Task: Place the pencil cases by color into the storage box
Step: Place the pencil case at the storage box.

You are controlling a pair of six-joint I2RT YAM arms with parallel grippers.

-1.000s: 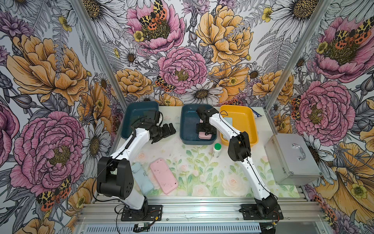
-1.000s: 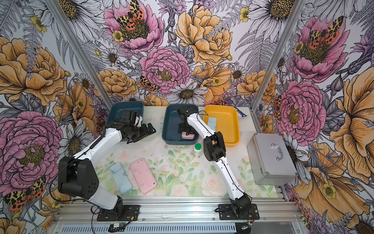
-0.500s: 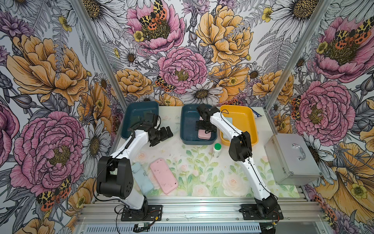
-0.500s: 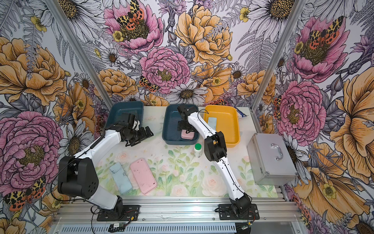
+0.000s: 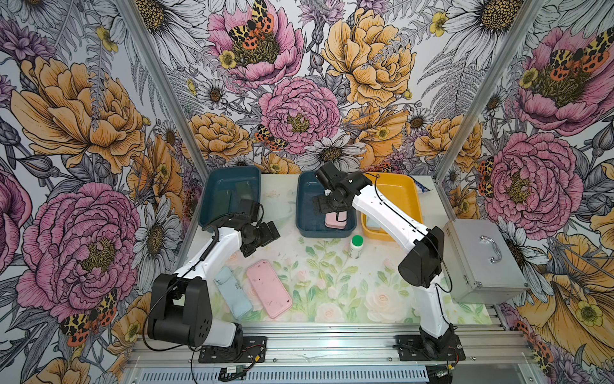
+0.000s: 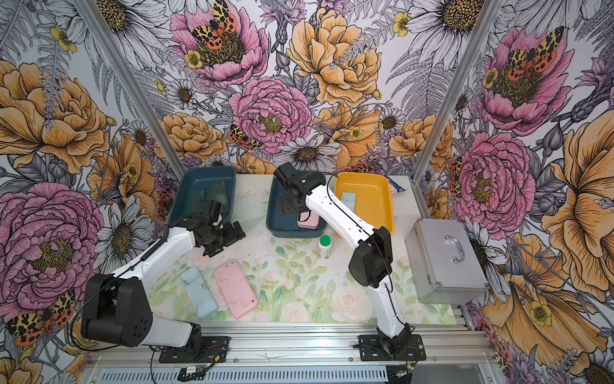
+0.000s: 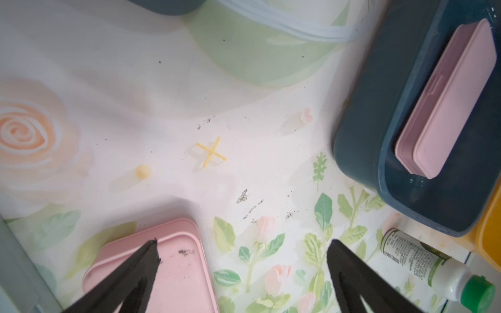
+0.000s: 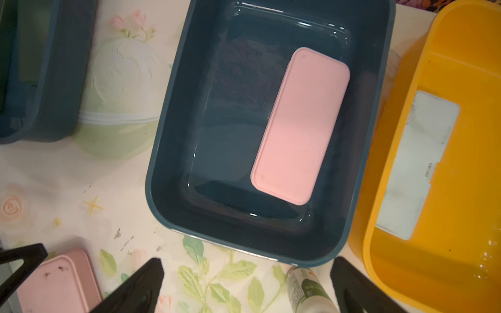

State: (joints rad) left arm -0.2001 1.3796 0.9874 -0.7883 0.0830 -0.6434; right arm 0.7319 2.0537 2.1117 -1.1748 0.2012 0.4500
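Pink pencil case is lying in the teal bin, long axis near-vertical (top leaning right). Left gripper and right gripper are hanging spread, empty.

Loose pink case was smudged dark. Loose blue case was light blue. Left bin was dark teal, with dark green cases. Middle bin was dark teal, with a plain pink case. Right bin was yellow, with a pale blue case. Bottle was white with a green cap. Table cover bore pale roses and green leaves.
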